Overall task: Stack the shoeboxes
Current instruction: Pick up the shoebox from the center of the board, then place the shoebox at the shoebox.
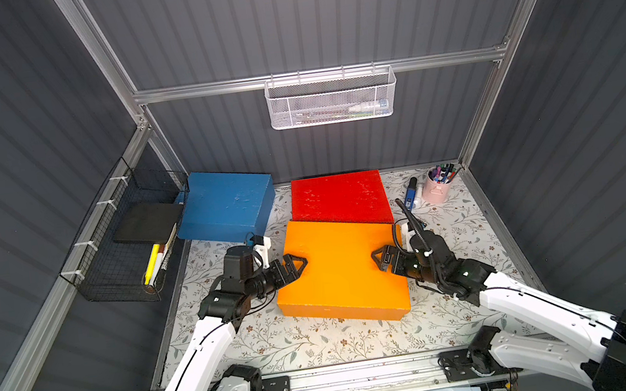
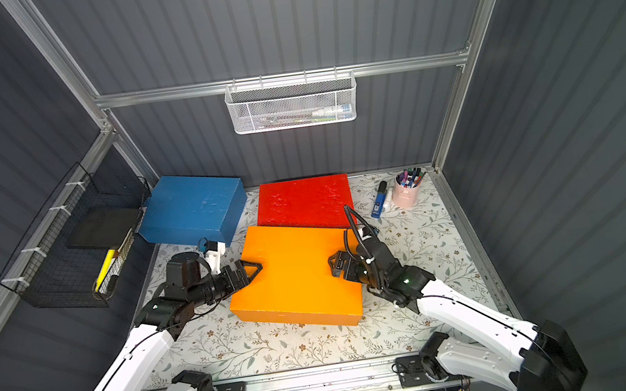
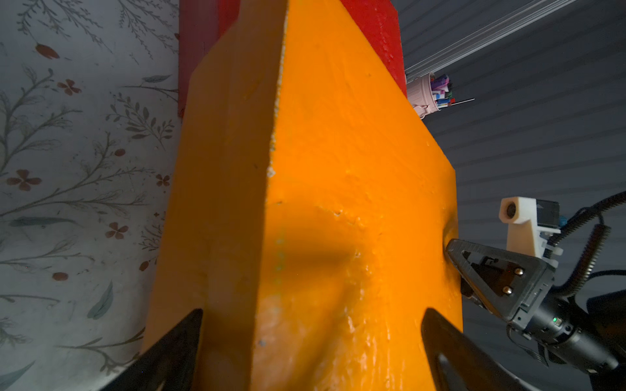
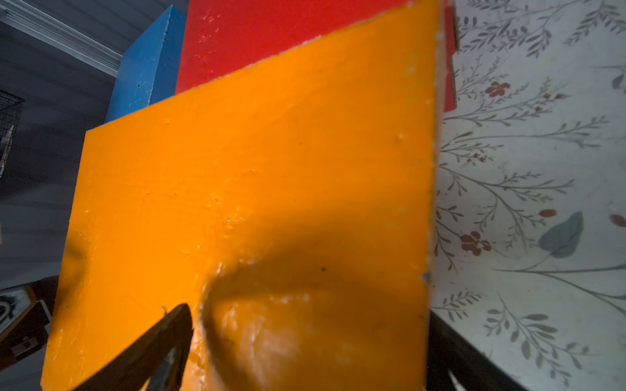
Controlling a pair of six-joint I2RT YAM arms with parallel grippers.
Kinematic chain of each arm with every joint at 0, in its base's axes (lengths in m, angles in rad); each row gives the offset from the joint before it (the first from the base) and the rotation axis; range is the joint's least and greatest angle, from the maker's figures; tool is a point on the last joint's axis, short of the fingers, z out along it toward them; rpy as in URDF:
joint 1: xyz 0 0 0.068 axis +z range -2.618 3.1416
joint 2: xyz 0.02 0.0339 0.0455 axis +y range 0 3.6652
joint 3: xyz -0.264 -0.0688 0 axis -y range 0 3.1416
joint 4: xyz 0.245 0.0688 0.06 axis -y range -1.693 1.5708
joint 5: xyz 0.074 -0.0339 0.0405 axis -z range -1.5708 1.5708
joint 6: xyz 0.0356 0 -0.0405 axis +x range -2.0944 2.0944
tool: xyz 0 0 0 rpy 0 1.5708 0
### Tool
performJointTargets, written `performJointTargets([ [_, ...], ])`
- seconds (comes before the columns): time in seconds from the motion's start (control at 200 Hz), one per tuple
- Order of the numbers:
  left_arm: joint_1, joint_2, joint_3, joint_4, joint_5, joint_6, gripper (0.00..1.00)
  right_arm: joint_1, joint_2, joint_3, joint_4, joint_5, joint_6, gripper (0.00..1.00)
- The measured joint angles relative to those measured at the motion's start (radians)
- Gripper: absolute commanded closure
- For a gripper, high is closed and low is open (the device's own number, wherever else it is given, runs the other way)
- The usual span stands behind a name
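On the floral tabletop [image 1: 321,345], the orange shoebox [image 1: 342,266] sits nearest the arms, with the red shoebox [image 1: 340,199] just behind it; in both top views the orange lid overlaps the red one's near edge, so the orange box looks raised or tilted over it, though I cannot tell whether the two touch. The blue shoebox [image 1: 227,205] stands apart at the far left, its left end partly hidden by the black wire basket [image 1: 122,244] on the wall.

Both arms work the orange box from opposite short ends. The left pincer [image 1: 291,266] straddles the left edge, one jaw over the lid and one down the side wall, as the left wrist view shows; its jaws are spread wide around the box's thickness. The right pincer [image 1: 382,259] does the same at the right end, jaws as wide as they go, one above the lid and one below the edge (the lid dents a little under each upper jaw). A box this broad and light is likely carried between two arms because neither pincer could span it alone.

My judgement: the orange box is being lifted onto the red one, which backs against the rear wall and makes a steady base. A pink pen cup [image 1: 440,185] stands well clear at the right.
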Motion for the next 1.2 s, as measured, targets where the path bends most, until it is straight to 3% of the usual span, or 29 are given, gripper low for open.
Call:
performJointTargets([
  [0.275, 0.0, 0.019, 0.143, -0.044, -0.007, 0.002, 0.01, 0.018, -0.034, 0.121, -0.067, 0.053, -0.043, 0.01],
  [0.72, 0.008, 0.173, 0.319, -0.047, -0.054, 0.018, 0.01, 0.008, 0.117, 0.4, -0.088, 0.157, -0.138, 0.01],
  [0.956, 0.017, 0.363, 0.409, -0.043, -0.061, 0.03, 0.01, -0.082, 0.286, 0.534, -0.057, 0.116, -0.161, 0.01],
  [1.201, 0.023, 0.587, 0.612, -0.084, -0.075, 0.047, 0.01, -0.203, 0.505, 0.677, -0.05, 0.023, -0.163, 0.02],
])
